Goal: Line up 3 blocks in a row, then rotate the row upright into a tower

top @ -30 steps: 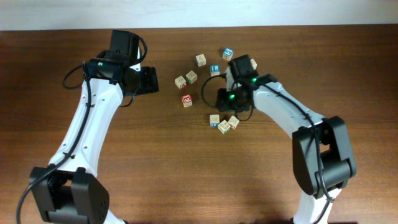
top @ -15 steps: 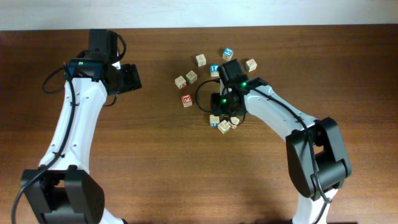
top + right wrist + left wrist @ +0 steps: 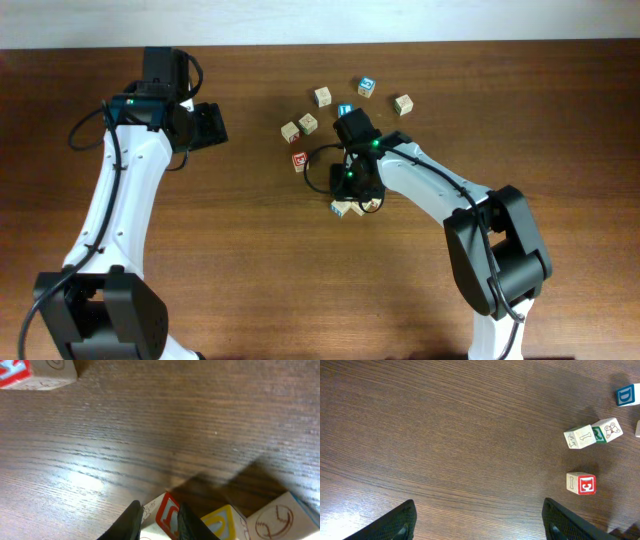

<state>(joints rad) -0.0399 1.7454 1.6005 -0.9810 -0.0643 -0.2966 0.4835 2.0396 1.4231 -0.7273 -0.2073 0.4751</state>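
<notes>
Dark wood-grain table (image 3: 250, 260) with a pale band (image 3: 420, 20) along its far edge. Left: the left pincer (image 3: 479, 510) is spread wide above the table. Centre: the three blocks (image 3: 347, 208) are clustered on the near side of the scattered cubes (image 3: 322, 96). The right pincer (image 3: 158, 508) is narrow, closing on the red-edged block (image 3: 167, 514).

The dark brown, streaky-grained wooden bench (image 3: 250, 260) bears a pale wooden cube with a red, white-lettered face (image 3: 581, 483), a pale cube with a blue, white-printed face (image 3: 367, 86), a pale cube with a red-outlined letter (image 3: 167, 510), a pale cube with a yellow letter (image 3: 220, 522) and a pale cube with a brown line drawing (image 3: 272, 520).
</notes>
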